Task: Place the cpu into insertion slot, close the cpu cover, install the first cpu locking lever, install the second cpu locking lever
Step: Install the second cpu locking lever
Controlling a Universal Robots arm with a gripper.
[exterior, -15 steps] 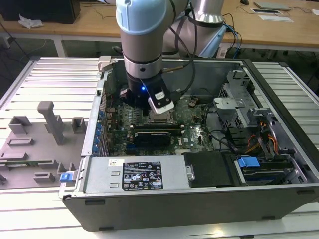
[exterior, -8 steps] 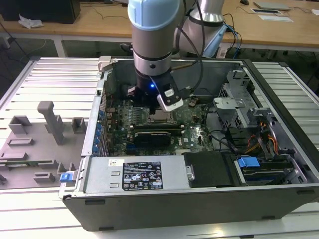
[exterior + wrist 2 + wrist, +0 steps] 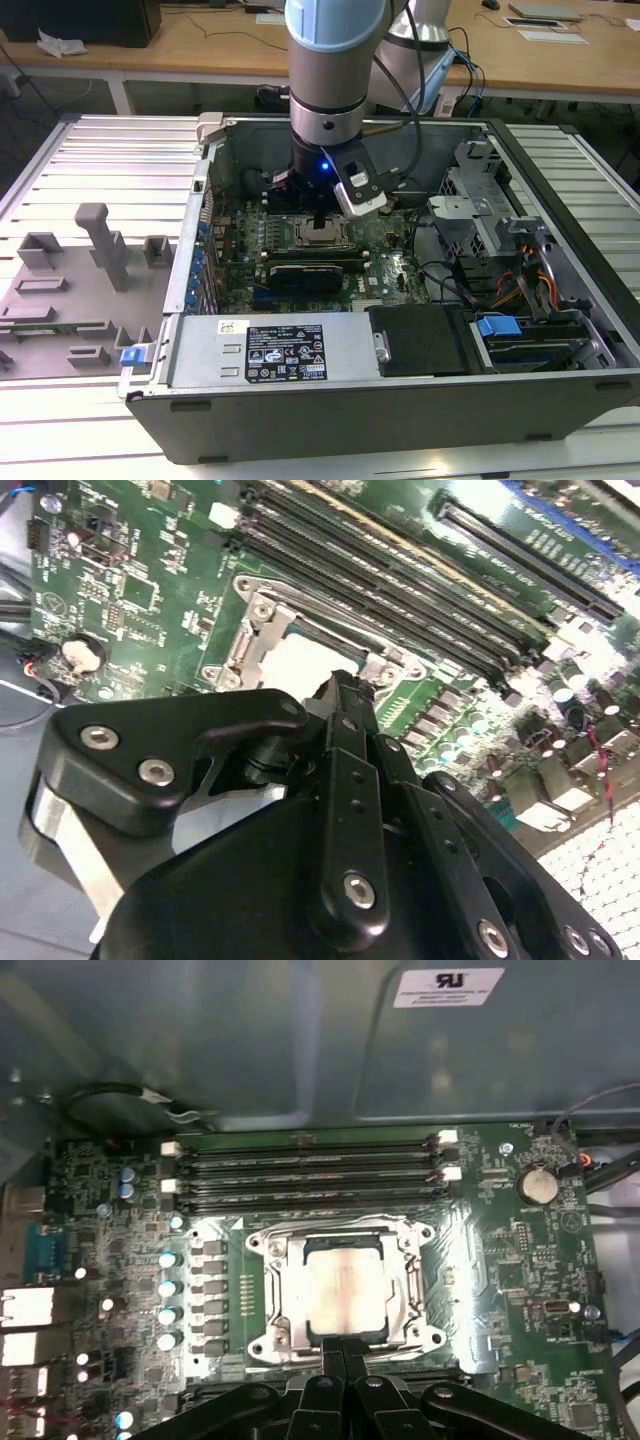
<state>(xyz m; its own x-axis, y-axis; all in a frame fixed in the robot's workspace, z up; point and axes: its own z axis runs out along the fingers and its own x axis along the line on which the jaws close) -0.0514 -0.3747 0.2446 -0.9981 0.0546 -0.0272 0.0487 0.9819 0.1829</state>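
The black hand (image 3: 340, 695) sat closest of all, its linkages looming large in the second wrist view, its two fingers pressed together with nothing between them, tips poised right at the near edge of the insertion slot (image 3: 345, 1295). The cpu (image 3: 347, 1292) already lay in that slot, its pale metal face showing through the square window of the cpu cover (image 3: 285, 1290), which looked folded down flat around it. In the exterior view the arm (image 3: 335, 60) reached straight down into the open computer case (image 3: 400, 400), which rested on the ribbed counter (image 3: 90, 160). I could not tell whether either locking lever had been latched. The risk, as I judged it, lay in the fingertips: pressing down a shade off target could land on the chip's face or the green circuit board (image 3: 520, 1290) instead of a lever, and a lever slipping from under the tips could spring back and lift the cover.
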